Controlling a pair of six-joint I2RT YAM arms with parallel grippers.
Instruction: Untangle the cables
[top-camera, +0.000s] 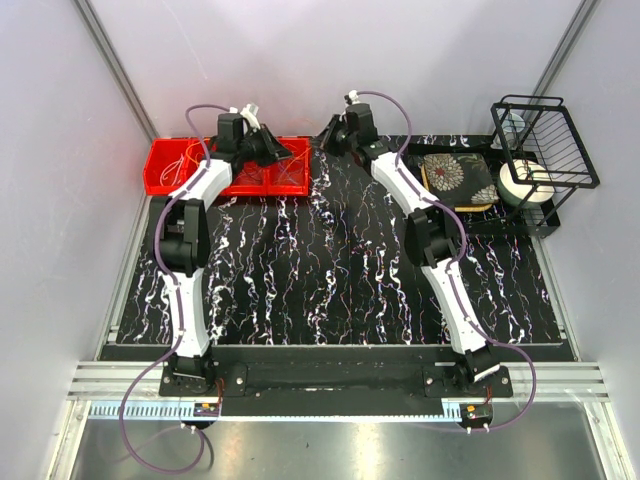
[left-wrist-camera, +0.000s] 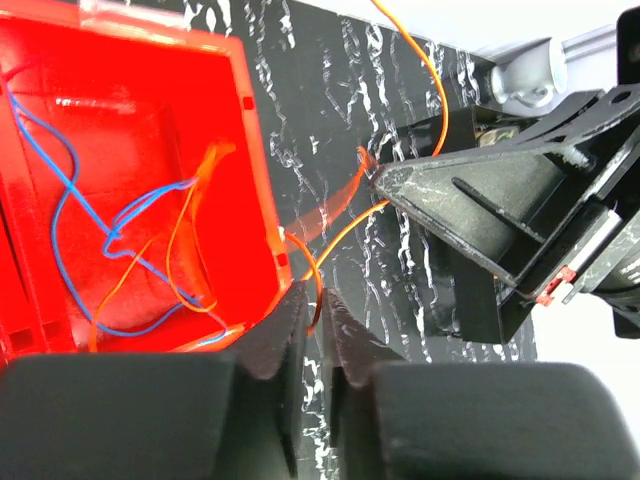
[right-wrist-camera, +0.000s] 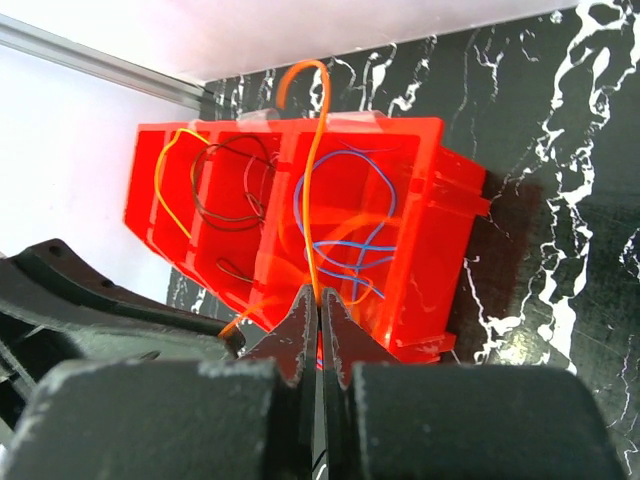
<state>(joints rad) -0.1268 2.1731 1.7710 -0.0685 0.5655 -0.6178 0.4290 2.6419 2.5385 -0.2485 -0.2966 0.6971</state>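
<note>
**Top external.** Red bin (top-camera: 165, 182) sits at 11 o'clock on the black marbled mat (top-camera: 330, 270). Thin cables (top-camera: 185, 165) lie in its left compartment. The left gripper (top-camera: 285, 152) is over the bin's right end. The right gripper (top-camera: 325, 135) is just beside it, at its 2 o'clock. Finger state is not readable from here. A wire rack (top-camera: 545, 140) stands at the mat's 2 o'clock, with a white roll (top-camera: 525, 182) under it.

**Left wrist.** The left gripper's fingers (left-wrist-camera: 280, 330) stand narrow, with a slim slit between them. The orange cable (left-wrist-camera: 340, 228) drops into that slit from 1 o'clock. Cannot tell whether it is pinched or loose. The same cable runs on to the tip of the right gripper (left-wrist-camera: 378, 178) at 2 o'clock, then climbs out of frame at 12. In the bin compartment at 9 o'clock, a blue cable (left-wrist-camera: 115, 235) and another orange strand loop across each other.

**Right wrist.** The right gripper's fingers are pressed together on the orange cable, which arches up toward 12 o'clock over the bin. Inside the bin are blue loops in the near compartment, a dark cable (right-wrist-camera: 235, 217) in the middle one and a yellow cable (right-wrist-camera: 160, 180) at 10 o'clock.
</note>
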